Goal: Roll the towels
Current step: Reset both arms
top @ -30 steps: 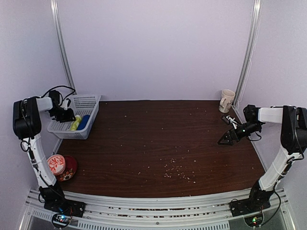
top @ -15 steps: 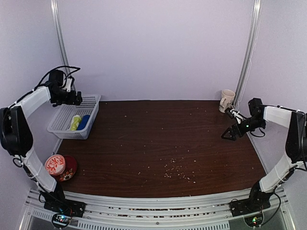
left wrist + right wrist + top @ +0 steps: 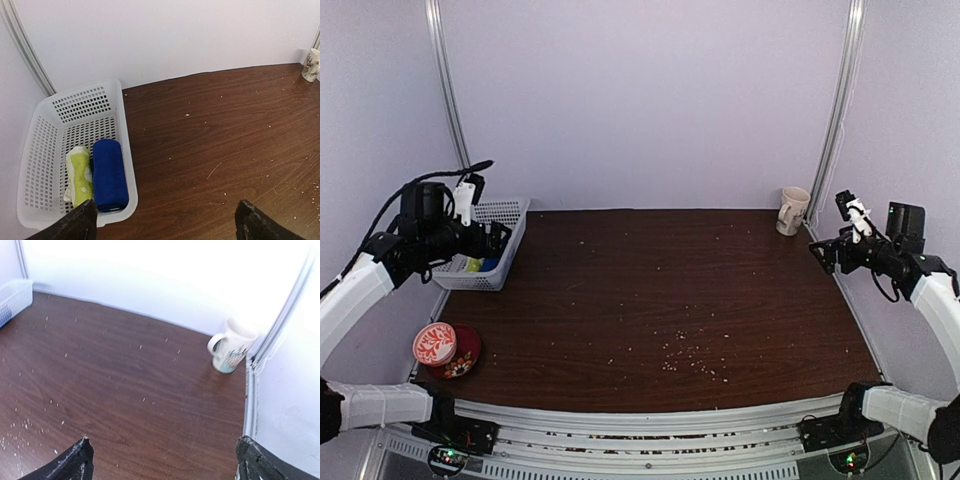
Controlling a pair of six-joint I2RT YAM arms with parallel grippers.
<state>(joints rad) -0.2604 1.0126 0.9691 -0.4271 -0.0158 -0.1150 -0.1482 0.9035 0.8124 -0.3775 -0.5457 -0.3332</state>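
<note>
The rolled blue towel [image 3: 110, 175] and yellow-green towel [image 3: 79, 176] lie side by side in the white basket [image 3: 35, 150], below the spread, empty left pincer [image 3: 165, 222]. The right pincer [image 3: 165, 462], also spread, hangs well apart.

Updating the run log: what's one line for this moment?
blue towel, yellow-green towel: rolled, side by side in basket | left gripper: open, near basket | right gripper: open, near mug
</note>
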